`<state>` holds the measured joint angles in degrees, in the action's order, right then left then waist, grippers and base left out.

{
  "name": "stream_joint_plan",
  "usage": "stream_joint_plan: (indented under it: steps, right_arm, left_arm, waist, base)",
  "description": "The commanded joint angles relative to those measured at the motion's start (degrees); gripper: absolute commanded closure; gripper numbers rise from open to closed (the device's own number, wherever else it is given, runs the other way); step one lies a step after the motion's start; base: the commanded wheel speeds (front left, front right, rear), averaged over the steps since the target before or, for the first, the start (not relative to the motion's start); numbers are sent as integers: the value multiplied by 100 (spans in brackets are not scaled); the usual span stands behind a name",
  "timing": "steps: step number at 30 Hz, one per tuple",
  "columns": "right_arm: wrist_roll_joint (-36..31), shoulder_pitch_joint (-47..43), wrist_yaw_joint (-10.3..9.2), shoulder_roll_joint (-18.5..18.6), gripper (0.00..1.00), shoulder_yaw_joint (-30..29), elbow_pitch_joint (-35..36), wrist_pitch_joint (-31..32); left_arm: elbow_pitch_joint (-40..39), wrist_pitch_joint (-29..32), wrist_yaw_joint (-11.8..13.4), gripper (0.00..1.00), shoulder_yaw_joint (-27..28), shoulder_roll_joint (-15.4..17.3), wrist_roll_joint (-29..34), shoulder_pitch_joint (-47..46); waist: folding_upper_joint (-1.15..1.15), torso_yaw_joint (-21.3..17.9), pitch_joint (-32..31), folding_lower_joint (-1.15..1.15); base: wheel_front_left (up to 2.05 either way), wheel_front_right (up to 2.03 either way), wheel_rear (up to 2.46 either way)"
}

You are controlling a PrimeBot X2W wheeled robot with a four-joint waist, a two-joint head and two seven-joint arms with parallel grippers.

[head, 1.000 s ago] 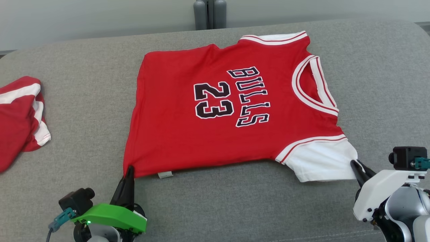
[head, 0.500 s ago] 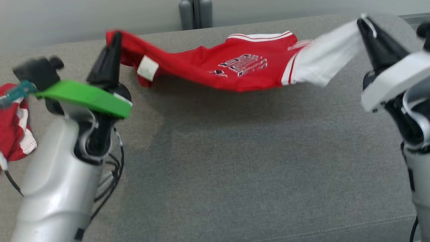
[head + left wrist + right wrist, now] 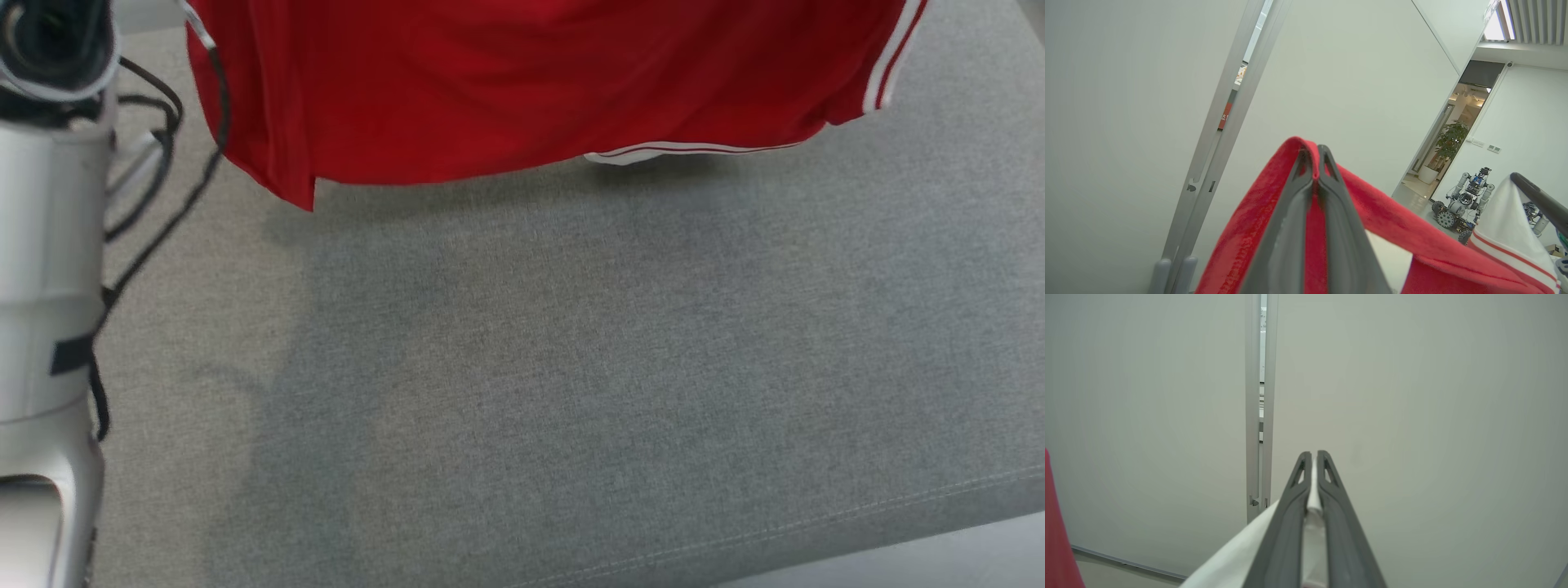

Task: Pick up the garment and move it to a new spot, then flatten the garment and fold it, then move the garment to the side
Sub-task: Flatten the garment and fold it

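The left jaws are pressed together on a red edge of the garment [image 3: 522,82]. In the left wrist view the two dark fingers [image 3: 1286,228] meet at their tips with a thin strip of red cloth between them, and the fabric folds over the tips and falls away on either side. The right jaws are likewise clamped narrow, on the white sleeve [image 3: 1312,498] (a sliver of white runs up the slot between those fingers [image 3: 1339,539]), and the sleeve spills out below and to their left.

The garment hangs in the air, stretched between the two sets of jaws and drooping beneath them. From the head, its lower edge and one pointed red corner [image 3: 309,196] dangle just above the grey fabric-covered counter [image 3: 571,392], which carries its soft shadow. Whether the lowest white-striped trim [image 3: 686,149] brushes the counter I cannot tell. Off to the right of the left jaws, the other arm's dark finger [image 3: 1541,202] shows with the red-striped white sleeve draped from it.

The left arm's pale forearm [image 3: 41,286] rises toward its jaws, with black cables [image 3: 155,163] looping beside it. Beyond the tips of both jaws is a pale wall [image 3: 1412,396] with a metal post [image 3: 1224,122]. Farther right past the left jaws, a doorway opens on a potted plant [image 3: 1449,141] and a wheeled robot [image 3: 1466,200].
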<state>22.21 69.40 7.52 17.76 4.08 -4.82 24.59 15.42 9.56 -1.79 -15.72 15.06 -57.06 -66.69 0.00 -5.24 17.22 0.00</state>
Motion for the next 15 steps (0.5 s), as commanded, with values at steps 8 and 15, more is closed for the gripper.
stream_joint_plan:
  steps: [8, 15]
  right_arm:
    - [-591, 1481, -7, -436, 100, 31, -1580, -887]
    - [-957, 2689, -2, -936, 100, -934, -2036, -2727]
  left_arm:
    - [642, -366, 104, 100, -22, 438, 762, -1230]
    - [787, -1325, -6, 100, 178, 466, 1165, -2194]
  waist:
    - [0, -554, 1729, 0]
    - [0, -604, 2098, 0]
  base:
    - [0, 0, 0]
    - [0, 0, 0]
